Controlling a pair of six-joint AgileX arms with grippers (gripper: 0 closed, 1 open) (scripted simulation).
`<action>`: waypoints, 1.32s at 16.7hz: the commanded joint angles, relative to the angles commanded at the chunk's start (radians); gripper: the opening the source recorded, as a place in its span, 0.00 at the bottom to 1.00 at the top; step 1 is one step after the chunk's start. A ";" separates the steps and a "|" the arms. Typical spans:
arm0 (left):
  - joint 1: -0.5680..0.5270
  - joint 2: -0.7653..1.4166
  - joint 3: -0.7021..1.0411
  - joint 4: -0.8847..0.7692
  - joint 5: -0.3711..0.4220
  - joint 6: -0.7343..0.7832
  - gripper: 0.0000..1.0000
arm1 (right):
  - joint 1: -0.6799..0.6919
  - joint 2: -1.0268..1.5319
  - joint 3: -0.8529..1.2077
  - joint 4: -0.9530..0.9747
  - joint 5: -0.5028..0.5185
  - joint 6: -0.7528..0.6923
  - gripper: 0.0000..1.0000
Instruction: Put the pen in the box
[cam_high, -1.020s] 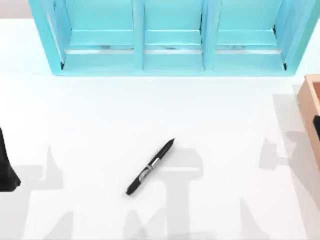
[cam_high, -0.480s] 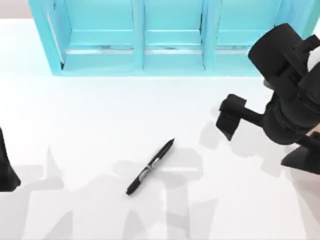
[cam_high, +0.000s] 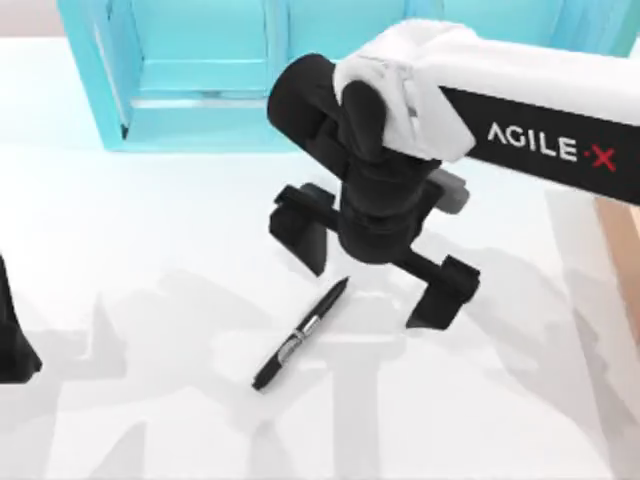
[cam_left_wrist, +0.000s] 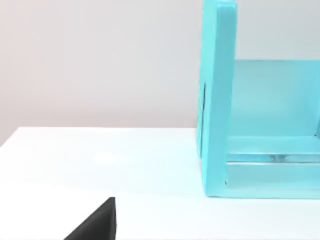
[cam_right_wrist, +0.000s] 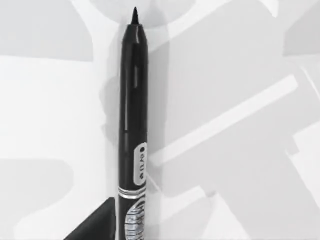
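Note:
The pen (cam_high: 300, 335) is slim and black with a silver clip and lies diagonally on the white table, near the middle. In the right wrist view the pen (cam_right_wrist: 132, 125) runs lengthwise with its pointed tip far from the camera. My right gripper (cam_high: 367, 290) hangs open just above the pen's upper tip, one finger on either side of the pen's line, holding nothing. A tan sliver of the box (cam_high: 625, 250) shows at the table's right edge, partly behind the right arm. My left gripper (cam_high: 12, 340) stays parked at the left edge.
A large light-blue shelf unit (cam_high: 200, 110) with three compartments stands along the back of the table, and its end wall (cam_left_wrist: 217, 100) is seen in the left wrist view. The white AgileX forearm (cam_high: 540, 110) crosses above the right half of the table.
My right arm has swung in from the right edge to the middle of the table and now hovers open over the pen's tip. The pen and the left arm have not moved.

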 joint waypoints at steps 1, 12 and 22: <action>0.000 0.000 0.000 0.000 0.000 0.000 1.00 | 0.014 0.038 0.056 -0.008 -0.003 0.028 1.00; 0.000 0.000 0.000 0.000 0.000 0.000 1.00 | 0.040 0.125 0.170 0.000 -0.012 0.093 1.00; 0.000 0.000 0.000 0.000 0.000 0.000 1.00 | 0.047 0.258 0.018 0.286 -0.010 0.099 1.00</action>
